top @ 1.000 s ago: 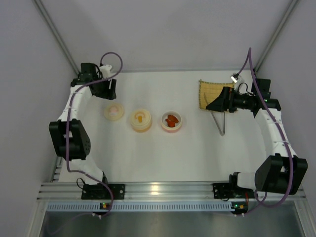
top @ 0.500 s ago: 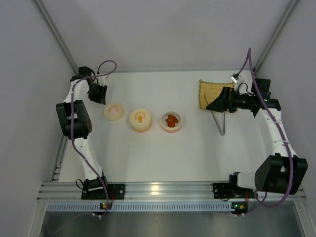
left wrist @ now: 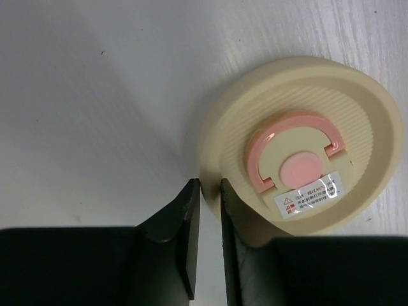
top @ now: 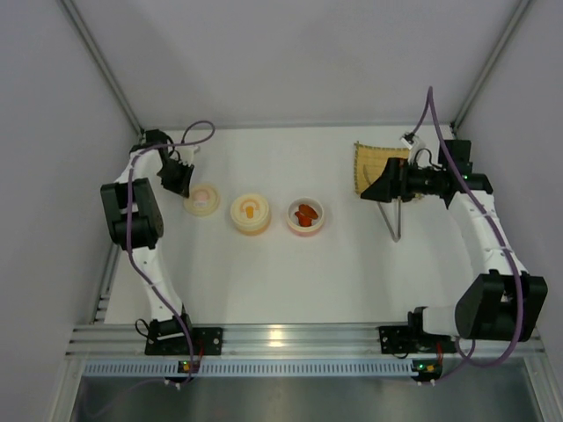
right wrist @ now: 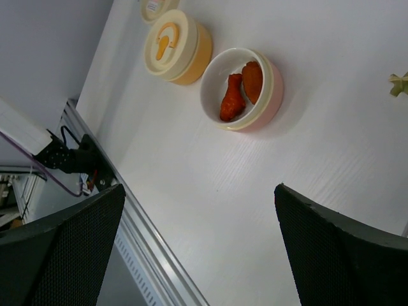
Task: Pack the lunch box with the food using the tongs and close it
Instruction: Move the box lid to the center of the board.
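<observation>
From high at the near edge, looked down over the whole table (top: 290,272). From the left wrist, hung close over the cream lid (left wrist: 299,172). From the right wrist, farther off, slanted across, caught that lid too.

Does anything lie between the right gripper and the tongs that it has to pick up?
Nothing visible does. The right gripper, jaws wide open, hangs at the bamboo mat's near edge, over the upper end of the tongs, which lie partly on the mat. The bowl stands apart, to their left.
</observation>
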### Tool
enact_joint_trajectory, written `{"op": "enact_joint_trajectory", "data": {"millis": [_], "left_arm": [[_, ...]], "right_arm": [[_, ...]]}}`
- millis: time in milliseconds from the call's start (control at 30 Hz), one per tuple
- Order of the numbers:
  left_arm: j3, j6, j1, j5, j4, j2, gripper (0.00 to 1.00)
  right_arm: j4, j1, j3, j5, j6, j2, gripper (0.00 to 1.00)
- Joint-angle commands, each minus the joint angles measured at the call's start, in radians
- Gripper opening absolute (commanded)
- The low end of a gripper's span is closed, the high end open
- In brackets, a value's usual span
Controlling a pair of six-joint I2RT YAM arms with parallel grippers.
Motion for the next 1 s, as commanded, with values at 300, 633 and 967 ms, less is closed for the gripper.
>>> {"op": "enact_joint_trajectory", "data": {"millis": [300, 633, 967], "left_arm": [[-0.592, 0.304, 0.006, 0.017, 0.014, -0.332, 0.0], [-0.842, 0.343, -0.136, 0.079, -0.063, -0.619, 0.0], [-0.785, 0.004, -0.526, 0.087, 0.063, -0.52, 0.0]], "right_arm": [[0.103, 0.186, -0.036, 0.185, -0.197, -0.103, 0.95], [0.183, 0.3, -0.157, 0.25, -0.439, -0.337, 0.9], [0.127, 0.695, -0.234, 0.512, -0.703, -0.344, 0.8]]}}
